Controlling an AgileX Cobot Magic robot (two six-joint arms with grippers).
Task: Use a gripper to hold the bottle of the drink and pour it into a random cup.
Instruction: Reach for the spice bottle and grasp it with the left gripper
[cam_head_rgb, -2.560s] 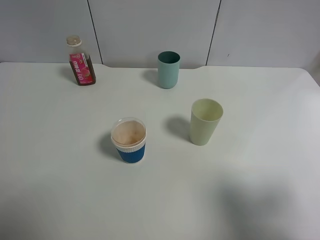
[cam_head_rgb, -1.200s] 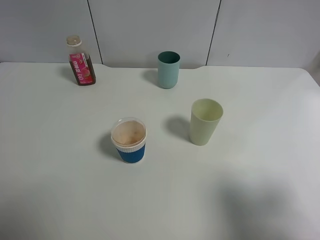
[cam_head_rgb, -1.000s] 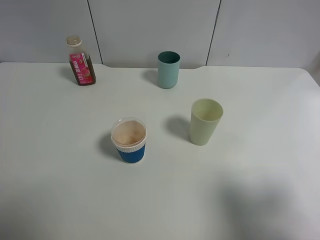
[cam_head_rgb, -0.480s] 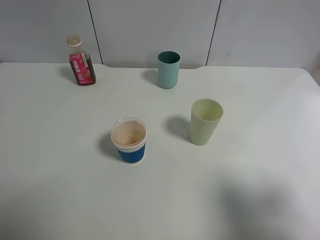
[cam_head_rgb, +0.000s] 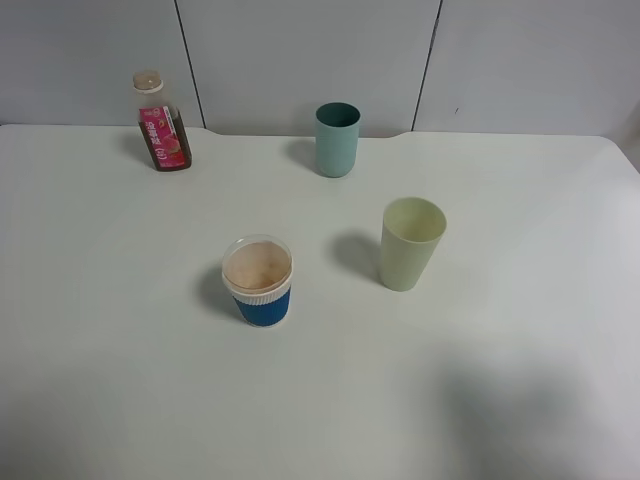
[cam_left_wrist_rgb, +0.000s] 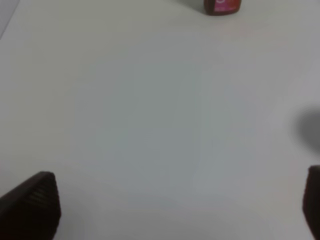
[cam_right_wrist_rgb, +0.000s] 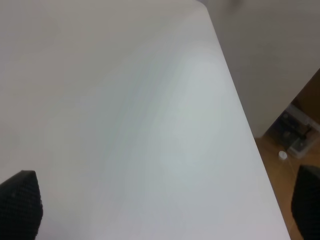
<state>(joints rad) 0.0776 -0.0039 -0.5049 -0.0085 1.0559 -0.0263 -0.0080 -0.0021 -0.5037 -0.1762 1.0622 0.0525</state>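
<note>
Bottle of the drink: upright at the far left of the counter, close to the back wall, untouched.

You will see a small clear plastic bottle with a beige neck and cap, a pink-red label and brown drink showing beside the label. It stands well apart from the pale yellow-green cup right of centre, the teal tumbler at the back and the blue-and-white ribbed cup nearer the front. Your left gripper has its fingers spread wide over bare counter with nothing between them, the bottle's base far ahead. Your right gripper is likewise spread wide and empty, by the counter's edge.
</note>
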